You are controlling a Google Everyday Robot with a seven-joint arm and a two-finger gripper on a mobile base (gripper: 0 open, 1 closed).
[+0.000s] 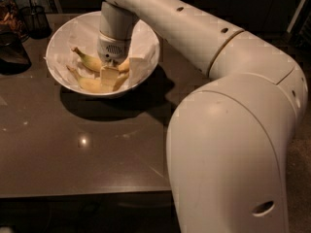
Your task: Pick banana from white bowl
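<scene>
Fingers (109,76) of the gripper (111,72), low in the bowl (60,40) at a banana (87,60): their grip we cannot tell. We should pinch mid-banana and lift straight.

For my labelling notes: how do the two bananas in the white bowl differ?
The back banana lies farther back, stem tip raised left; the front banana lies flatter near the front rim. Both are yellow, curved, in the white bowl, partly hidden by the claw inside it.
</scene>
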